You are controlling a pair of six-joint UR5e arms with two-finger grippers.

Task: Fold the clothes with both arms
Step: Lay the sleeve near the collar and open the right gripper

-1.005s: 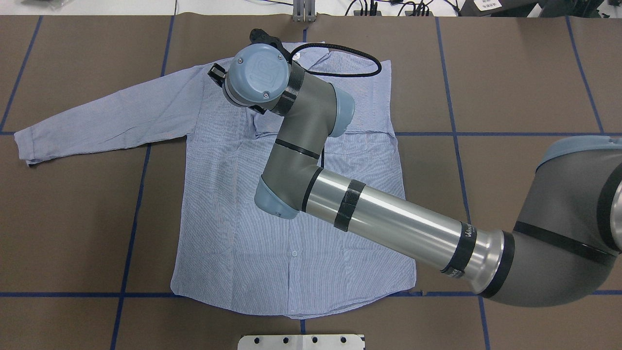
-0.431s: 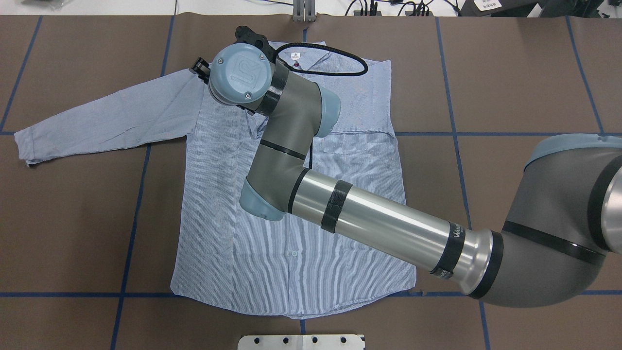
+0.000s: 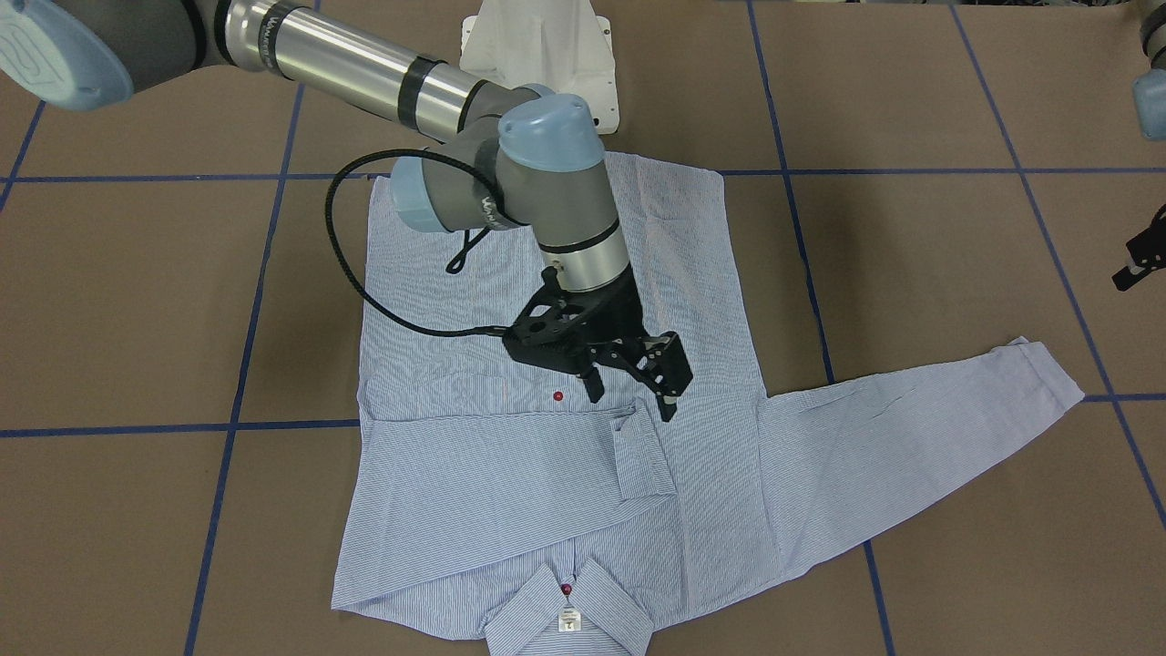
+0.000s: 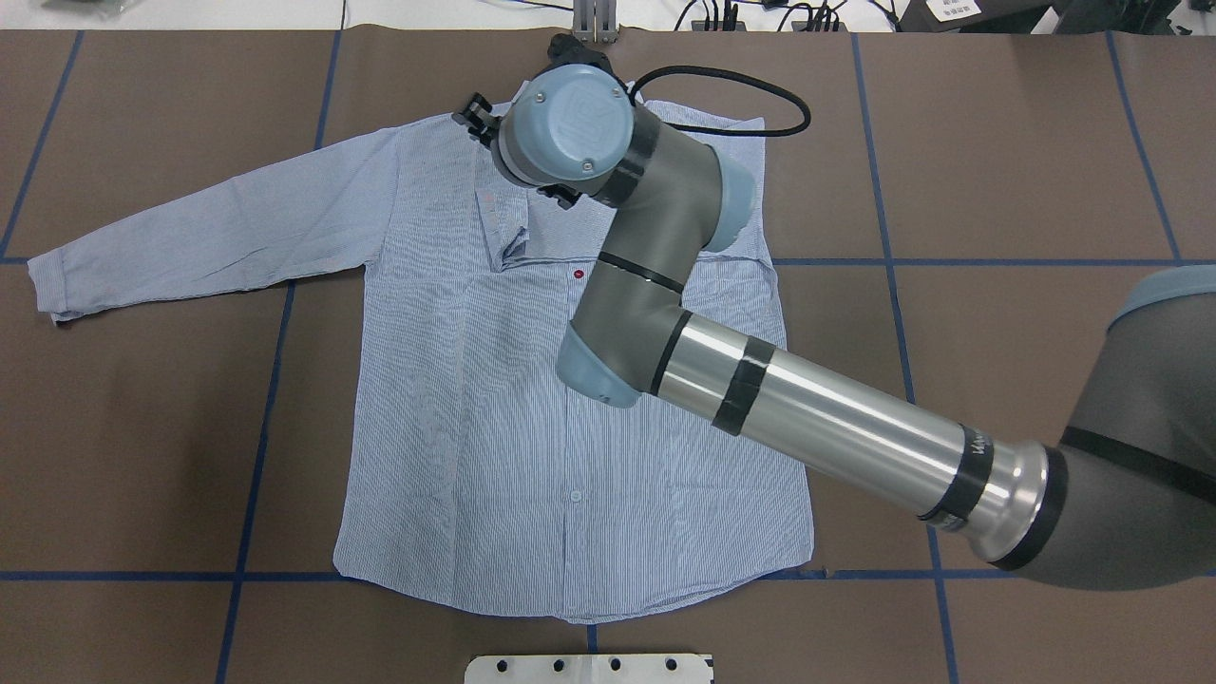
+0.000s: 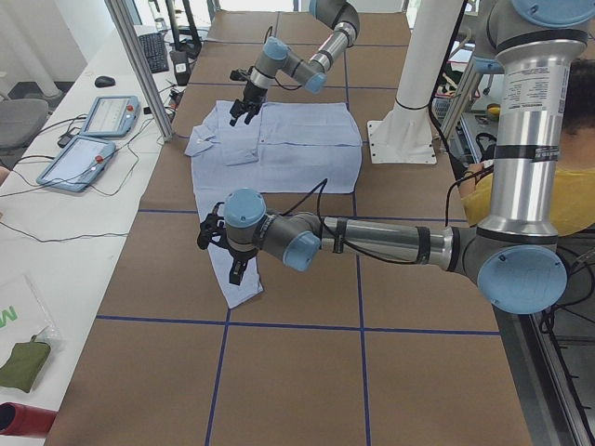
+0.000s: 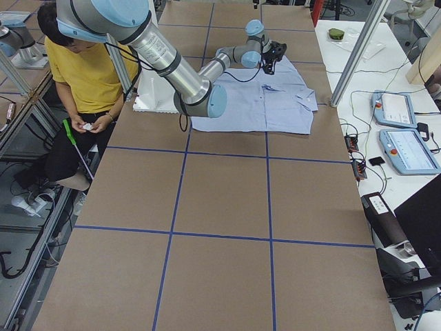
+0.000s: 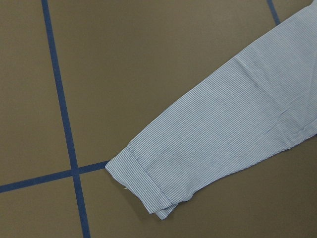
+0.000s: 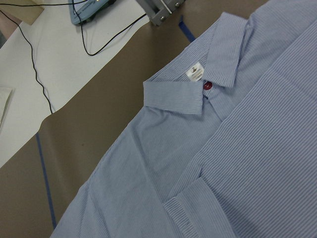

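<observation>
Lying flat on the brown desk (image 3: pixel 137 301), front side up, the light blue striped shirt (image 4: pixel 456 408) has its collar (image 3: pixel 569 606) at the edge far from the robot, with the white label (image 8: pixel 195 72) and a dark red button (image 8: pixel 207 86) showing. The sleeve on the robot's right is folded across the chest, and its cuff (image 3: pixel 642 451) rests near the middle of the shirt. The other sleeve (image 3: pixel 911 428) stretches out flat toward the robot's left, over a blue tape line (image 7: pixel 62 99).

The right arm (image 3: pixel 364 68) reaches across the shirt body. The right gripper (image 3: pixel 631 394) hangs well above the chest, just beside the folded cuff, with its black fingers (image 3: pixel 668 387) spread apart and nothing between them. The tips do not touch the cloth.

The left gripper (image 5: pixel 234 271) hangs above the end of the outstretched sleeve, whose cuff (image 7: pixel 141 183) lies flat below the wrist camera. Its fingers are spread apart.

A person in a yellow top (image 6: pixel 86 76) sits beside the desk behind the robot.
</observation>
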